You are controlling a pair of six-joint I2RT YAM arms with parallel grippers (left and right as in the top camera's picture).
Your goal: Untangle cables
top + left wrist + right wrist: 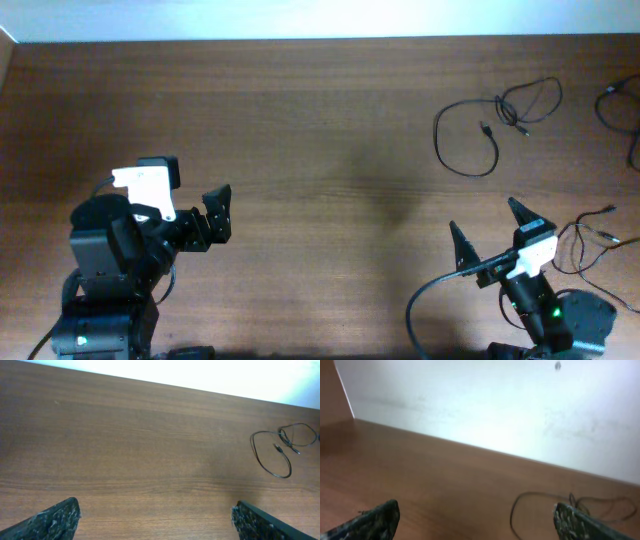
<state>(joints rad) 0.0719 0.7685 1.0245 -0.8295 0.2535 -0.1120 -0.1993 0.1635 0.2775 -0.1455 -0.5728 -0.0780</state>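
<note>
**Thin, limp cables at the right of the counter; both end effectors empty**

The brown wood-grain counter (320, 120) fills my overhead view, with the two arms at its near edge. The left end effector (222, 214) has its fingers spread wide with nothing between them, well apart from any wire. The right end effector (483, 216) is likewise spread and empty.

The cables lie toward the far right:
- a looped cable (437, 135) with a small cluster of crossings where its ends overlap;
- a second strand (600, 103) at the right border;
- a third strand (590, 232) just beside the right arm.

I judge all of them light, soft and slack. They look apt to drag and slide on the smooth wood rather than lift as one piece, and they should bend easily without being fragile. I would take hold on the open arc of the loop, away from the crossings. The other option is just behind the small plug (487, 128), where the stiffer end should give the fingers something to bite. The right arm is the nearer.
</note>
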